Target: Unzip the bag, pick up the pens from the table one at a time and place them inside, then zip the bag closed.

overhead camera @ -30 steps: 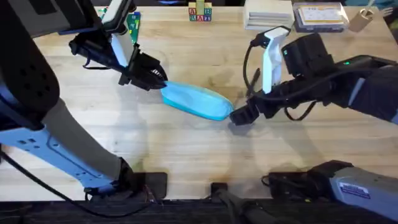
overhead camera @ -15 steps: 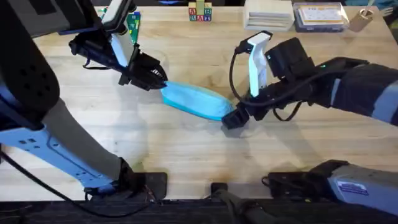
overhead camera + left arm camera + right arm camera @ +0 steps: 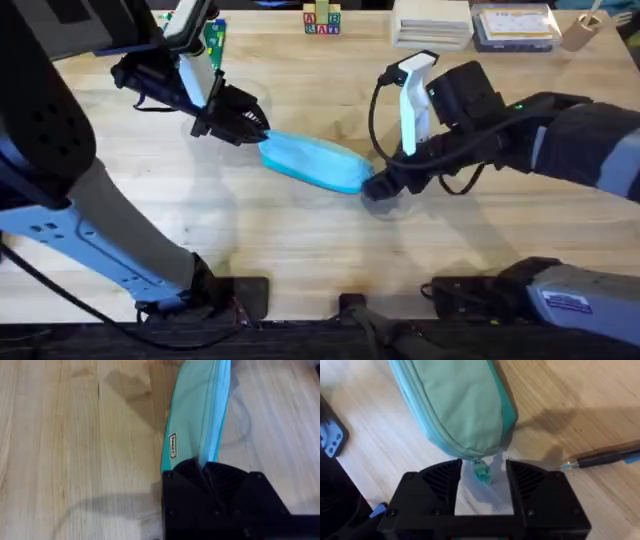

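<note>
- Looking down from overhead, the bag lies slantwise mid-bench, zipped by the look of it. The left claw grips its far-left end, and the right claw sits at its near-right end.
- Seen from the left wrist, that claw is clamped on the bag's end, holding it above the bench.
- Seen from the right wrist, the right claw stands apart. The small teal zipper pull hangs between its fingers, not yet pinched. A pen lies on the bench just beside the claw.
- I judge the step in hand to be unzipping, barely begun. The next move calls for closing squarely on the pull, then drawing it along the bag toward the left claw while that end is held firm. The pull is small and could slip out.
</note>
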